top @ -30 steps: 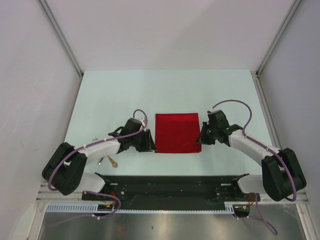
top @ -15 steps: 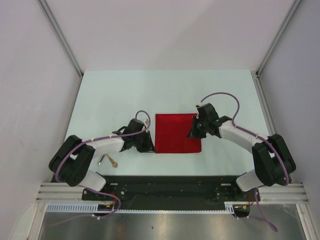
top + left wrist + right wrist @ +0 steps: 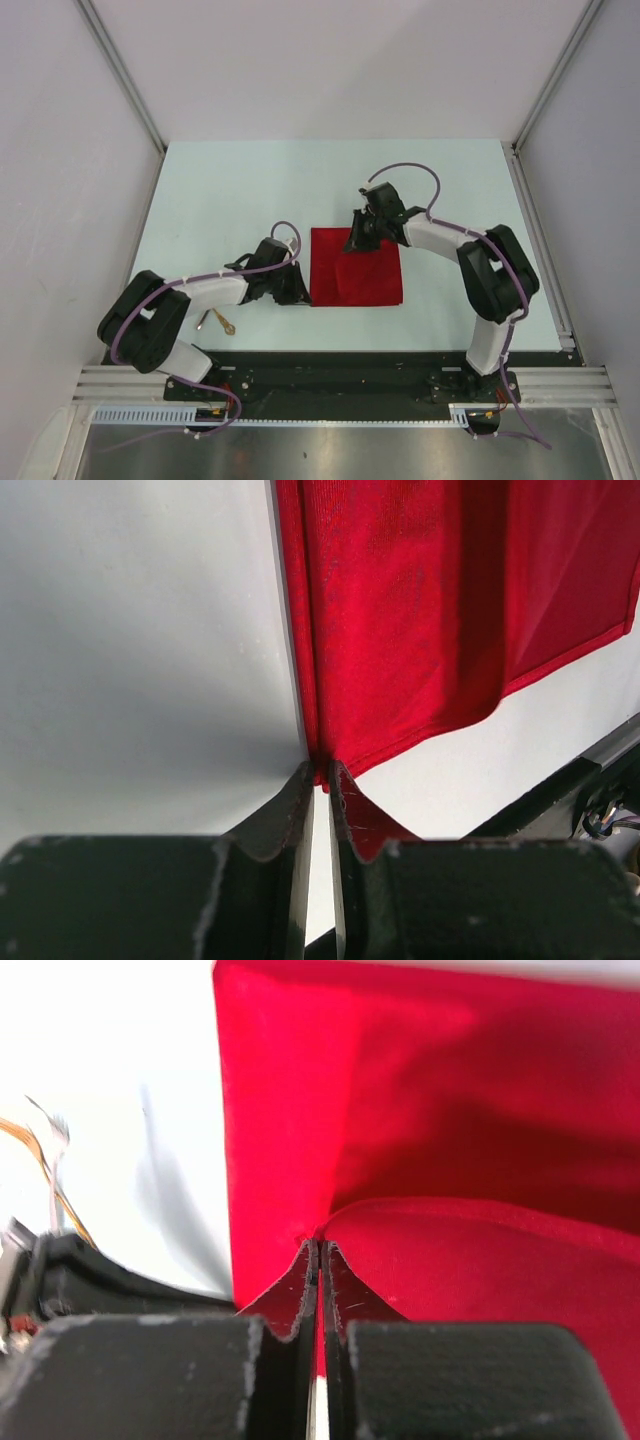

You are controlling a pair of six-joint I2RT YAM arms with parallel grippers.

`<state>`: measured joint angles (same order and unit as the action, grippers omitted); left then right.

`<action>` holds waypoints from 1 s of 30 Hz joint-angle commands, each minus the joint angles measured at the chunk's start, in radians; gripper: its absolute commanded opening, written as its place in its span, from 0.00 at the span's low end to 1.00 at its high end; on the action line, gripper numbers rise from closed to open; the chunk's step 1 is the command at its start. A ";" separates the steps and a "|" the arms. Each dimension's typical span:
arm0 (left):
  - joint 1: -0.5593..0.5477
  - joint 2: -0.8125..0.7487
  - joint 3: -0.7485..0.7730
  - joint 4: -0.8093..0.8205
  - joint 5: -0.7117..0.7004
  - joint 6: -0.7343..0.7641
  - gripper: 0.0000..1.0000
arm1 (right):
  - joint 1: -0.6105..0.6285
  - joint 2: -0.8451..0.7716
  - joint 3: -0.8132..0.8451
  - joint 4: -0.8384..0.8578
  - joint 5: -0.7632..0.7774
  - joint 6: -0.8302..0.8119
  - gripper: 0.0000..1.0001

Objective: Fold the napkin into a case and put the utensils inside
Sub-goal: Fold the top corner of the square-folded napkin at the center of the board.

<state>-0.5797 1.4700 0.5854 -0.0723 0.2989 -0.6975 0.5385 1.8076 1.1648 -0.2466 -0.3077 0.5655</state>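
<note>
Left gripper (image 3: 320,772) pinches the napkin (image 3: 400,620) by a corner — the cloth spreads ahead of its tips. Right gripper (image 3: 319,1248), jaws together, clamps a lifted fold.

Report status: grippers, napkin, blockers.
Left gripper pinching napkin at near-left corner. Right gripper shut on raised napkin flap. Utensils beside left arm, clear of napkin.

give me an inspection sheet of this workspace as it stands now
surface: pale table, no marks seen
job's things: red napkin flat on the table, upper layer lifted in a fold; gold utensils beside the left arm, outside the napkin
clutter: nothing seen
grippers: left gripper pinching the napkin's near left corner; right gripper shut on the lifted fold
cables: purple cables looped over both arms
surroundings: white walls, metal posts, metal rail at the near edge
</note>
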 commanded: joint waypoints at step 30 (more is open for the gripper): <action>0.006 -0.011 -0.058 0.029 -0.030 0.018 0.14 | 0.008 0.361 0.369 0.141 -0.096 0.060 0.00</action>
<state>-0.5797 1.4597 0.5552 -0.0231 0.2955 -0.6983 0.5476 2.1460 1.4734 -0.1375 -0.3874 0.6132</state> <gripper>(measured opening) 0.143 0.010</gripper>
